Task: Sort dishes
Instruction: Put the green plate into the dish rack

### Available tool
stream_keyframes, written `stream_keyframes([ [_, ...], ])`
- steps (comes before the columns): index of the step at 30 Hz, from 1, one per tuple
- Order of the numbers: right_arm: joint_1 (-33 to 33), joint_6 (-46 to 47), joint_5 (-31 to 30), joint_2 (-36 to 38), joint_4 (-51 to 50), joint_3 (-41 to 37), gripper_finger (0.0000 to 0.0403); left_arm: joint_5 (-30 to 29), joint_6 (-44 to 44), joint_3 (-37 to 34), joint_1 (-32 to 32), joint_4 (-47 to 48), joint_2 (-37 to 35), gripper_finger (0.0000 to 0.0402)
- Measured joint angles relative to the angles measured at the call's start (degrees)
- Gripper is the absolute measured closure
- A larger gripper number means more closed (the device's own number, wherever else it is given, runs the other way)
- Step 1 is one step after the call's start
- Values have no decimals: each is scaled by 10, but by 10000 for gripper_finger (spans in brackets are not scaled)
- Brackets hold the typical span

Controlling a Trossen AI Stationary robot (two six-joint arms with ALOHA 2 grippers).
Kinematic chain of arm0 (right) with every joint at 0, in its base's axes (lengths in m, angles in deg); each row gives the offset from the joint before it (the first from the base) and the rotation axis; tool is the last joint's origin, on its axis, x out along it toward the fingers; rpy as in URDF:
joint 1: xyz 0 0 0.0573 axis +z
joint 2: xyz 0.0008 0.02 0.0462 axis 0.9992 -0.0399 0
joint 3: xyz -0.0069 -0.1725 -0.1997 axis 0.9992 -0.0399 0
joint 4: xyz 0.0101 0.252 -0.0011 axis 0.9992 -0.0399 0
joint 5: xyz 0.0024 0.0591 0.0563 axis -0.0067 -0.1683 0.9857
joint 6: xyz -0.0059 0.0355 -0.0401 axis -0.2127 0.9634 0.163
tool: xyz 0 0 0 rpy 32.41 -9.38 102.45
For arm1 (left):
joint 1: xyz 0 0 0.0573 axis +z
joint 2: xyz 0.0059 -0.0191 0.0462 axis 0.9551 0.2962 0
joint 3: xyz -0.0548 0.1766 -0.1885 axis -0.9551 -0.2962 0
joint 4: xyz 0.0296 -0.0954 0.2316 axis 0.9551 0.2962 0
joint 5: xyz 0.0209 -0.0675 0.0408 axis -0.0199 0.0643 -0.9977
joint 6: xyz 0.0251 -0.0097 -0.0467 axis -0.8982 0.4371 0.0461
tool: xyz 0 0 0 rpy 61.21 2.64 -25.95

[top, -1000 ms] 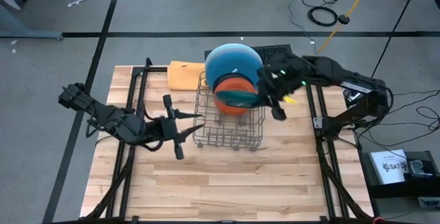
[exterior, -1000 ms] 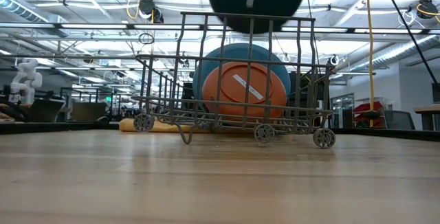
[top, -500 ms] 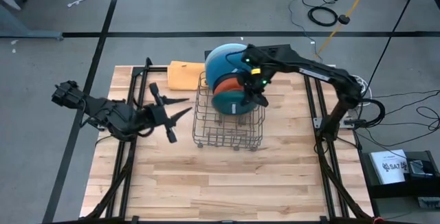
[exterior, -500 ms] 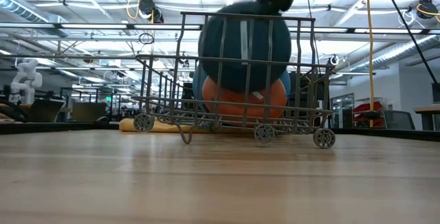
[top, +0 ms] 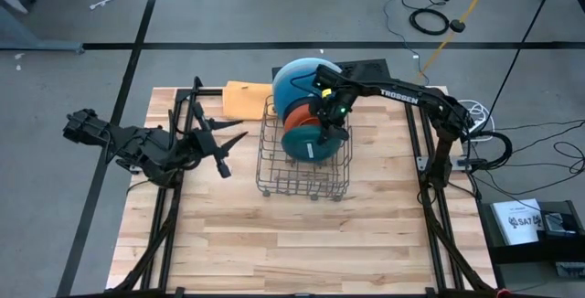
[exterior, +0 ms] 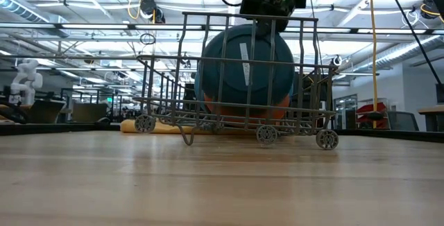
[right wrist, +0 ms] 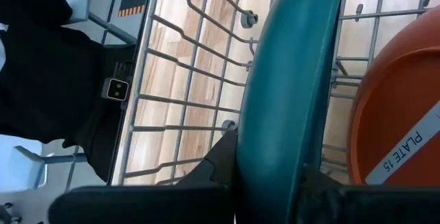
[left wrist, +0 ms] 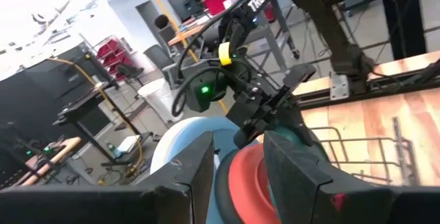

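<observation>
A wire rack stands mid-table. Inside it a large blue plate stands on edge at the far end, with an orange plate in front of it. My right gripper is shut on a dark teal plate, which stands upright inside the rack, nearer than the orange plate. In the low view the teal plate covers most of the orange one. My left gripper hovers open left of the rack, with nothing between its fingers. My right gripper pinches the teal plate's upper rim between its two fingers, one on each face. It comes slanting down from above and from the table's right. The plate hangs upright on edge inside the rack; whether its lower rim rests on the wires I cannot tell.
A folded orange-yellow cloth lies beyond the rack's far left corner. A black flat object lies behind the rack. Bare wood spreads over the near half of the table.
My right gripper has come down and toward the table's left with the teal plate, rolling as it went. The plate has gone from above the rack to upright inside it, in front of the orange plate. My left gripper has drawn back toward the table's left edge.
</observation>
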Motion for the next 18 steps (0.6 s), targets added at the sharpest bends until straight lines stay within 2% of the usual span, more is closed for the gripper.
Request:
stream_keyframes([
  [14, 0, 2, -16, -6, -2, 0, 379, 51, 15, -1, 32, 1, -1, 272],
  [18, 0, 2, -20, -6, 2, 0, 353, 63, 15, -1, 35, 1, 0, 272],
])
